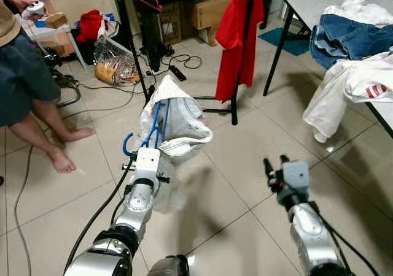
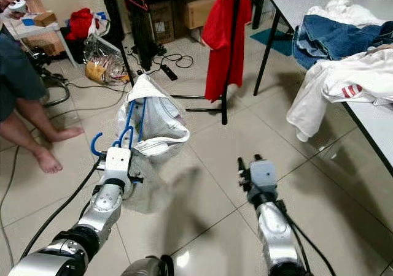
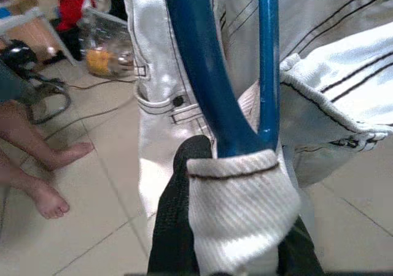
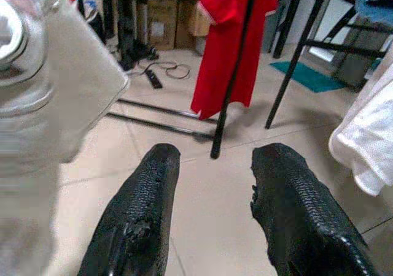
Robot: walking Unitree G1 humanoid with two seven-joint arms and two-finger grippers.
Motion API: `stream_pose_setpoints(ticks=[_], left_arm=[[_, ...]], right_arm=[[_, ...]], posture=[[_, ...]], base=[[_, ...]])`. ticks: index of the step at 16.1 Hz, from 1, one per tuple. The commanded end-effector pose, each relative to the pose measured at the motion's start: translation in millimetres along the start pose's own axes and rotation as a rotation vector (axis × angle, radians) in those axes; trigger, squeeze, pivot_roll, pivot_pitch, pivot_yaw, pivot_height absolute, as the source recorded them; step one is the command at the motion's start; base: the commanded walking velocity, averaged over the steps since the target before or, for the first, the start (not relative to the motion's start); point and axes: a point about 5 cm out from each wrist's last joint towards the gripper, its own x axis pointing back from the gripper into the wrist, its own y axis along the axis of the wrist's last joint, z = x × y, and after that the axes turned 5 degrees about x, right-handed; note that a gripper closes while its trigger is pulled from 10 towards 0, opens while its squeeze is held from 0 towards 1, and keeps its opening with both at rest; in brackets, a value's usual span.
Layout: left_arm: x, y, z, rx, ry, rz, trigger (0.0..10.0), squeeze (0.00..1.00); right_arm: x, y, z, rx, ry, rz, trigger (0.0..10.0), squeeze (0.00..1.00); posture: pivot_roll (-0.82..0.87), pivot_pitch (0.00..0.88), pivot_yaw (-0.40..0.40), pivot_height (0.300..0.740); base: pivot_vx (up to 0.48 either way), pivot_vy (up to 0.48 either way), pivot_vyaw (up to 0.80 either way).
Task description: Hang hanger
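Note:
A blue plastic hanger point(image 1: 158, 124) carries a white garment point(image 1: 181, 121) with dark seams, and its hook point(image 1: 126, 145) curls out to the left. My left gripper point(image 1: 147, 148) is shut on the hanger's neck and holds it above the tiled floor. In the left wrist view a black finger point(image 3: 174, 227) sits under the blue hanger point(image 3: 206, 73), partly wrapped by white cloth. Ahead stands a black clothes rack point(image 1: 247, 55) with a red garment point(image 1: 241, 34) on it. My right gripper point(image 1: 275, 164) is open low on the right, nothing between its fingers point(image 4: 138, 221).
A person stands at the left with bare feet point(image 1: 61, 161) on the tiles. Cables point(image 1: 92, 89) and a plastic bag point(image 1: 113, 64) lie behind. A grey table point(image 1: 382, 113) on the right carries jeans point(image 1: 350, 37) and white clothes point(image 1: 344, 89) hanging over its edge.

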Motion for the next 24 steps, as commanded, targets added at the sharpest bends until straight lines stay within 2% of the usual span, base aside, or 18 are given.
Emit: stream_pose_setpoints(ticks=[1,3,4,7,9,11,13,16,18,24], left_arm=[[-1.8,10,-0.9,0.053,-0.027,-0.067,10.0,0.00],[0.8,8,-3.9,0.096,-0.065,-0.066,10.0,0.00],[3.7,6,-8.4,0.100,-0.125,-0.079,10.0,0.00],[7.1,8,-15.7,0.044,-0.202,-0.121,10.0,0.00],[7.0,10,-17.3,0.035,-0.221,-0.135,10.0,0.00],[7.1,15,-19.7,-0.031,-0.284,-0.165,10.0,0.00],[7.7,15,-20.6,-0.054,-0.303,-0.170,10.0,0.00],[11.4,11,-23.6,-0.148,-0.347,-0.180,10.0,0.00],[13.5,9,-24.8,-0.177,-0.361,-0.185,10.0,0.00],[17.0,4,-20.8,-0.195,-0.347,-0.190,10.0,0.00]], right_arm=[[-0.3,-1,4.0,0.010,0.024,0.012,10.0,0.00],[0.8,-2,8.2,0.007,0.045,0.018,10.0,0.00],[1.4,-3,11.1,0.007,0.061,0.024,10.0,0.00],[1.6,-3,13.3,0.010,0.080,0.024,10.0,0.00],[0.9,-3,13.1,0.009,0.082,0.024,10.0,0.00],[-0.6,-2,12.9,0.000,0.090,0.024,10.0,0.00],[-0.9,-2,13.0,-0.003,0.094,0.026,10.0,0.00],[-2.8,-1,13.6,-0.006,0.109,0.025,10.0,0.00],[-3.5,0,13.7,-0.005,0.113,0.024,10.0,0.00],[-4.1,0,14.2,-0.008,0.118,0.028,10.0,0.00]], posture=[[-0.02,0.003,0.064,0.740],[-0.02,0.002,0.061,0.740],[-0.02,0.000,0.059,0.740],[-0.02,0.000,0.057,0.740],[-0.02,0.000,0.058,0.740],[-0.02,0.000,0.060,0.740],[-0.02,0.000,0.061,0.740],[-0.02,0.000,0.060,0.740],[-0.02,0.000,0.059,0.740],[-0.01,0.000,0.059,0.740]], base=[[0.000,0.000,0.00],[0.000,0.000,0.00],[0.000,0.000,0.00],[0.000,0.000,0.00],[0.000,0.000,0.00],[0.000,0.000,0.00],[0.000,0.000,0.00],[0.000,0.000,0.00],[0.000,0.000,0.00],[0.000,0.000,0.00]])
